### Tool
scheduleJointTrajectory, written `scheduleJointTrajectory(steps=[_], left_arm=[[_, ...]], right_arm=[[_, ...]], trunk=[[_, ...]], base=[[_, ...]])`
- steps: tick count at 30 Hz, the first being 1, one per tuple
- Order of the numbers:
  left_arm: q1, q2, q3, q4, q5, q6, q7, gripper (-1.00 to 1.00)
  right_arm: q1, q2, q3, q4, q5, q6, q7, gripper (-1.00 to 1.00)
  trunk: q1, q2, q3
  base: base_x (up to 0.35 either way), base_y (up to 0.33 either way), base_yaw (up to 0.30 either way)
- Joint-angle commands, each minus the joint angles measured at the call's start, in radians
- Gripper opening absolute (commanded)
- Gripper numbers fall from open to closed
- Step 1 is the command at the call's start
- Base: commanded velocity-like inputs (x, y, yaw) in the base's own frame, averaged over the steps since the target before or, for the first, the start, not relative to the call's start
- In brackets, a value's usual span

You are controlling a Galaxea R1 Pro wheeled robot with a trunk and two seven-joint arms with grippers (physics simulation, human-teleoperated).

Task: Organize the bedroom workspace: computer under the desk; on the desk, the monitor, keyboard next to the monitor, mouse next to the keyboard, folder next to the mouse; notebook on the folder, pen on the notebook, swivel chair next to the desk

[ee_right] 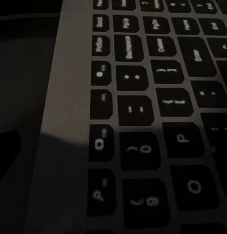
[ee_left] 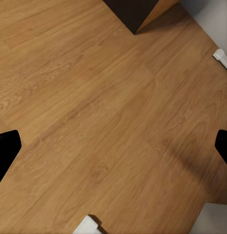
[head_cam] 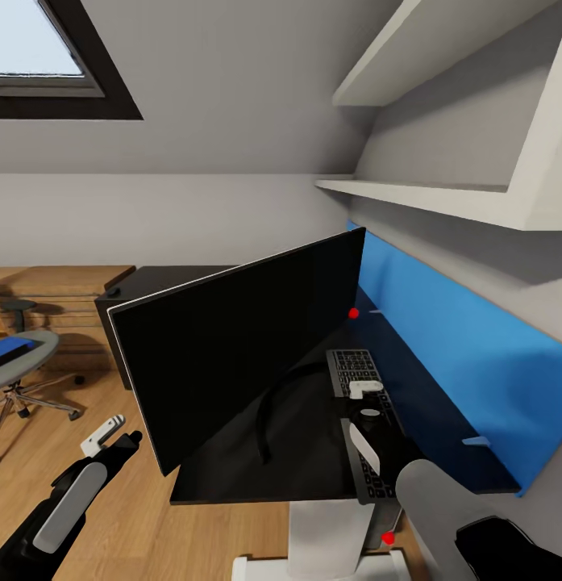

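in the head view, the big black monitor [head_cam: 232, 347] stands on the shiny black desk [head_cam: 313, 468], turned at a slant. to the right of it lies the long grey keyboard [head_cam: 363, 420], running from near the front edge toward the blue rear panel [head_cam: 458, 355]. the right arm reaches over the keyboard, and the right gripper [head_cam: 365, 399] sits right on top of the keys. i cannot tell if its fingers are spread or closed. far off at the left is the grey swivel chair [head_cam: 27, 355], well apart from the desk, with the bright blue folder [head_cam: 8, 351] lying on its seat. the left gripper [head_cam: 111, 436] hangs low over the wooden floor [head_cam: 111, 532], beside the desk, holding nothing.

in the left wrist view, there is the wooden floor [ee_left: 103, 122]. two dark fingertips [ee_left: 6, 148] peek in at the edges, far apart, so this hand is spread wide and empty.

in the right wrist view, the keyboard [ee_right: 142, 122] is very close, with black keys and a pale grey rim. the desk [ee_right: 20, 97] is dark beside it.
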Motion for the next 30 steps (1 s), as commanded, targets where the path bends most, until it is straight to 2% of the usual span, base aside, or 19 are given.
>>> scheduleJointTrajectory(steps=[1,7,15,30], left_arm=[[-0.001,0.001,-0.002,-0.002,0.005,0.002,0.006,1.0],[-0.001,0.001,-0.002,-0.002,0.005,0.001,0.005,1.0],[-0.001,0.001,-0.002,-0.002,0.006,0.001,0.004,1.0],[-0.001,0.001,-0.002,-0.002,0.007,0.001,0.003,1.0]], right_arm=[[0.0,-0.001,0.007,0.016,-0.02,0.004,-0.007,1.0],[0.0,-0.001,0.007,0.016,-0.02,0.004,-0.007,1.0],[0.0,-0.001,0.007,0.016,-0.02,0.004,-0.007,1.0],[0.0,-0.001,0.007,0.016,-0.02,0.004,-0.007,1.0]], trunk=[[0.0,0.0,-0.001],[0.0,0.0,-0.001],[0.0,0.0,-0.001],[0.0,0.0,-0.001]], base=[[0.0,0.0,0.0],[-0.01,0.0,0.0],[-0.212,0.0,0.0],[-0.05,0.0,0.0]])
